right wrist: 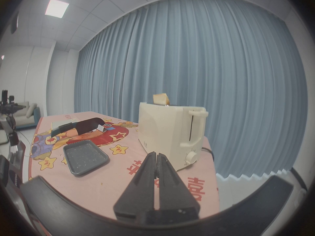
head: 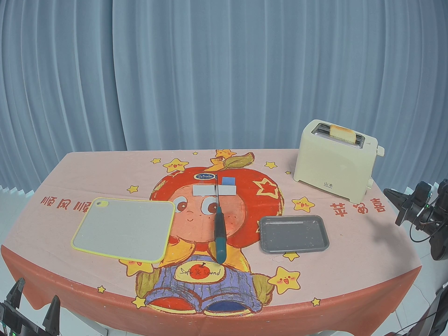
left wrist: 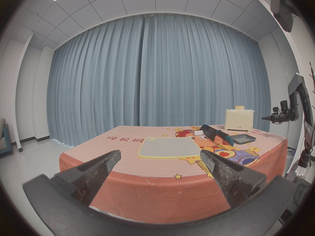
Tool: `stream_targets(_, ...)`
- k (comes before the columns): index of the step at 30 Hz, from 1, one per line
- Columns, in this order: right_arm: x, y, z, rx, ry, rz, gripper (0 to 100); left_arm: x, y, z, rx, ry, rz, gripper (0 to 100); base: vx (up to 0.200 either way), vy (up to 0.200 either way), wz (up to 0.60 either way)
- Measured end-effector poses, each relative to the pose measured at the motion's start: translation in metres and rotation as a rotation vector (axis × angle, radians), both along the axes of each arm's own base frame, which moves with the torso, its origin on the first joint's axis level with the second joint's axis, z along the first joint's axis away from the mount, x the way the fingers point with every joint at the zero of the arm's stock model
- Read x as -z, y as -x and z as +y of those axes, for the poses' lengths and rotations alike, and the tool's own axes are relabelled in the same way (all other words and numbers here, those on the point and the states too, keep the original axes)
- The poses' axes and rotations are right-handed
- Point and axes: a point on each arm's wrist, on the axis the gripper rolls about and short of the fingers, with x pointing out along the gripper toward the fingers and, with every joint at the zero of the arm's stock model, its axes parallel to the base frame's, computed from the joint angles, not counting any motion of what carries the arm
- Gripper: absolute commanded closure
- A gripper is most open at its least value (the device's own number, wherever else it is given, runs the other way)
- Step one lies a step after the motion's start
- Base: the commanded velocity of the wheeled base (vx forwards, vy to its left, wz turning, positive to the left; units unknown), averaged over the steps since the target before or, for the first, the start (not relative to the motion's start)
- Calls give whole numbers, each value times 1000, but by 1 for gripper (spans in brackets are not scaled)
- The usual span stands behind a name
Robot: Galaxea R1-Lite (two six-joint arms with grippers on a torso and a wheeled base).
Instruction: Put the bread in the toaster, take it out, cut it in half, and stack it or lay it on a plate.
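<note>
A cream toaster (head: pixel 337 159) stands at the table's far right, with a slice of bread (head: pixel 343 133) poking up from its slot. A dark grey plate (head: pixel 294 234) lies in front of it. In the middle a knife (head: pixel 219 220) with a teal handle stands on its edge in a white holder. A yellow-rimmed cutting board (head: pixel 124 229) lies to the left. My right gripper (right wrist: pixel 157 161) is shut and hovers off the table's right edge, near the toaster (right wrist: pixel 172 135). Below the table's front left corner, my left gripper (left wrist: pixel 160 163) is open and holds nothing.
The rectangular table (head: pixel 84 173) carries a pink cartoon cloth. A blue curtain (head: pixel 224 61) hangs behind it. Bare cloth lies between the board, the knife and the plate, and along the front edge.
</note>
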Motion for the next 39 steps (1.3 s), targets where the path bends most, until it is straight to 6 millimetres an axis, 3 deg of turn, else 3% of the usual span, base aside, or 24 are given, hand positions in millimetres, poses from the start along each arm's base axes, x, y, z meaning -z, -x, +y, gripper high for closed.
stream_targets(39,18,-8,-7,21,-16,40,100,0,0,0,0,0,0,0,0,0,0)
